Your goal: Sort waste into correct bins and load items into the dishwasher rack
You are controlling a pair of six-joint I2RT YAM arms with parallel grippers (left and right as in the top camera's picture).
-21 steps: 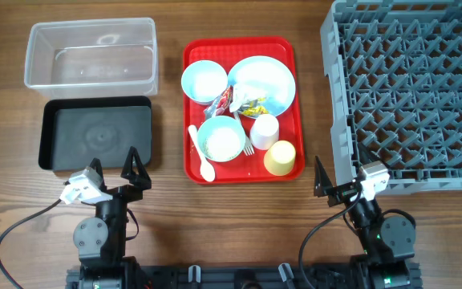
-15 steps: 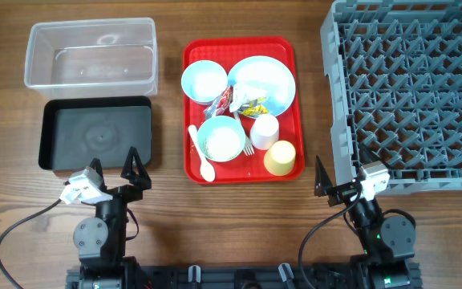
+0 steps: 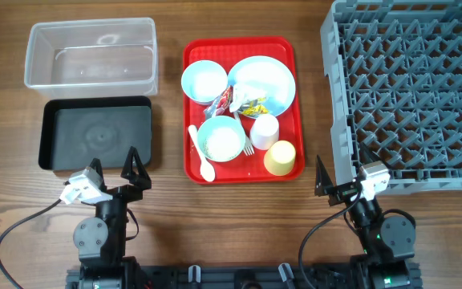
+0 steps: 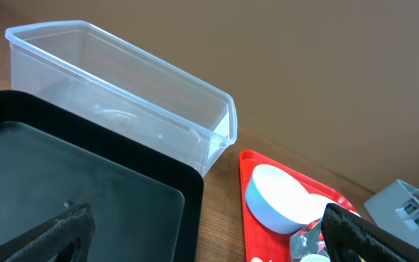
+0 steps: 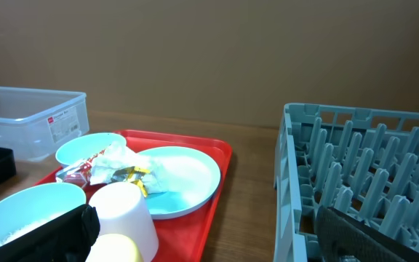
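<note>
- L gripper (image 3: pixel 115 166): well above the table (image 3: pixel 239 225), just near side of the black tray (image 3: pixel 95 135). Jaws spread wide, nothing in them. In the wrist view both fingers (image 4: pixel 49 234) sit at the frame's bottom corners.
- R gripper (image 3: pixel 338 172): by the near-left corner of the rack (image 3: pixel 411 88). Jaws also wide apart and empty, per the wrist view.
- Bins on the robot's left: clear tub (image 3: pixel 91 56) farther out, black tray right beside it on the near side. Nothing visible in either.
- Red tray (image 3: pixel 239 171) in the middle, btwn bins and rack, and holds everything else.
- Far bowl (image 3: pixel 204 80) at its far-left, plate (image 3: pixel 263 79) at far-right.
- Near bowl (image 3: pixel 220 139) below them, w/ what look like white grains (image 3: pixel 224 144) inside.
- Red wrapper (image 3: pixel 228 98), tissue (image 3: pixel 242 93) and yellow wrapper (image 3: pixel 255 104) are bunched btwn the bowls and the plate, overlapping the plate's edge.
- Spoon (image 3: pixel 200 152) lies left of the near bowl.
- Fork (image 3: pixel 249 147) pokes out btwn that bowl and the white cup (image 3: pixel 265 128).
- Yellow cup (image 3: pixel 280 157) sits just nearer than the white one; both look upside down.
- Rack on the right, w/ no dishes in the part that shows.
</note>
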